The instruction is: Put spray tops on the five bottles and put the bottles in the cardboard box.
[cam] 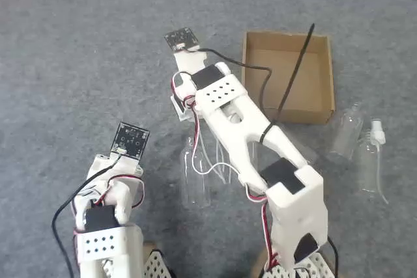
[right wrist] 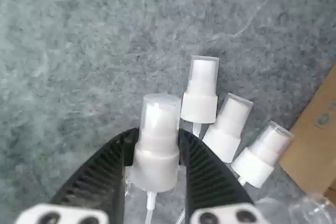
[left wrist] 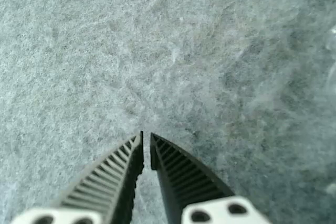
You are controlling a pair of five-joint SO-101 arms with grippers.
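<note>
My right gripper (right wrist: 156, 182) is shut on a white spray top (right wrist: 156, 148) with a clear cap, just above the carpet. Three more spray tops (right wrist: 200, 94) (right wrist: 229, 127) (right wrist: 260, 159) lie in a row beside it, near the cardboard box (right wrist: 315, 140). In the high view the right arm (cam: 228, 99) stretches across the middle, beside the open, empty cardboard box (cam: 287, 76). A clear bottle (cam: 195, 174) lies by that arm. Right of the box are a topless bottle (cam: 348, 131) and a bottle with a spray top (cam: 371, 161). My left gripper (left wrist: 146, 138) is shut on nothing, over bare carpet.
Grey carpet (cam: 78, 63) covers the whole table, with open room to the left and at the back. The left arm (cam: 107, 226) sits low at the front left. The right arm's cables (cam: 287, 89) cross over the box's near wall.
</note>
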